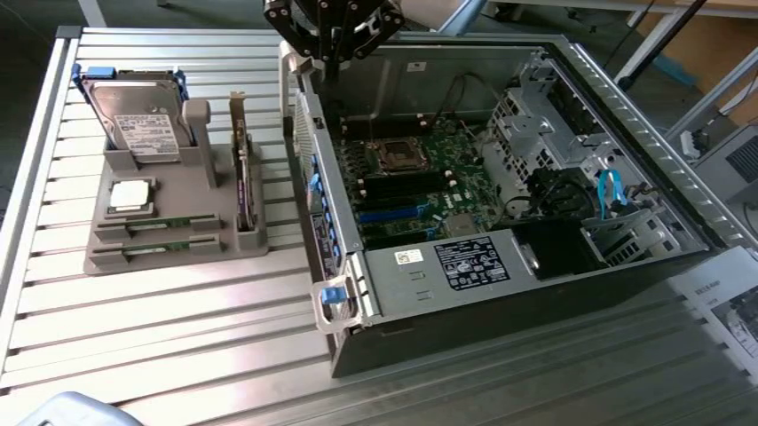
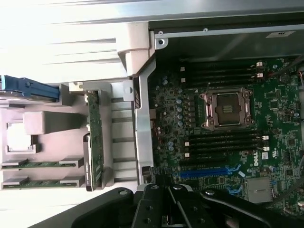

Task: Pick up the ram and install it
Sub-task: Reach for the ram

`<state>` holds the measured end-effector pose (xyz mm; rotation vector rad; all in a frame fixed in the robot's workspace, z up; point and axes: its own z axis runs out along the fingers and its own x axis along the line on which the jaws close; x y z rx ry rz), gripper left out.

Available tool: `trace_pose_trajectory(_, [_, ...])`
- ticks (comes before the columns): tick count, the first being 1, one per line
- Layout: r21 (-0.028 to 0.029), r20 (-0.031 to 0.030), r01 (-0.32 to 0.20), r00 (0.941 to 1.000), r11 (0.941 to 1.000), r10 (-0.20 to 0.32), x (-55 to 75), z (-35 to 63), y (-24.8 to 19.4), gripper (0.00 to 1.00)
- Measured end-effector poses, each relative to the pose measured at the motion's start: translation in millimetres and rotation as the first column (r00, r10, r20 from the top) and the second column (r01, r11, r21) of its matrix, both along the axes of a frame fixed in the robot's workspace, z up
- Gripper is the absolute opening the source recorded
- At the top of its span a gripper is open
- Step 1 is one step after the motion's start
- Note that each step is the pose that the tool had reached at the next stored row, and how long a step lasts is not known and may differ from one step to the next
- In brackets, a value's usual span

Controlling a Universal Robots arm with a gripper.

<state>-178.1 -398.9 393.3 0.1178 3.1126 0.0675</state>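
Two green ram sticks (image 1: 158, 229) (image 1: 152, 252) lie side by side in the front slots of a grey holder (image 1: 177, 264) at the exterior view's left. The wrist view shows the same two sticks (image 2: 40, 164) (image 2: 40, 182). My gripper (image 1: 332, 55) hangs high over the rear left wall of the open computer case (image 1: 355, 293), well apart from the sticks. It looks shut with nothing in it, and its black linkages (image 2: 164, 192) meet in the wrist view. Several empty black memory slots (image 2: 223, 142) flank the processor socket (image 2: 227, 109) on the motherboard.
The holder also carries a hard drive (image 1: 137, 115), a silver processor chip (image 1: 130, 195) and an upright expansion card (image 1: 243, 169). Inside the case sit drive cages, cables (image 1: 610, 191) and a power supply (image 1: 474, 262). Everything rests on a slatted metal table (image 1: 177, 355).
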Motion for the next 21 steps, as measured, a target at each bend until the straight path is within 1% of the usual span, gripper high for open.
trace_pose_trajectory(4, [0.0001, 0.0001, 0.000, 1.0000, 1.0000, 0.000, -9.7, -0.1, 0.0, 0.10])
trace_pose_trajectory(5, [0.0001, 0.0001, 0.000, 1.0000, 1.0000, 0.000, -13.9, -0.1, 0.0, 0.10])
trace_pose_trajectory(21, [0.0001, 0.0001, 0.000, 1.0000, 1.0000, 0.000, -48.9, -0.1, 0.0, 0.10])
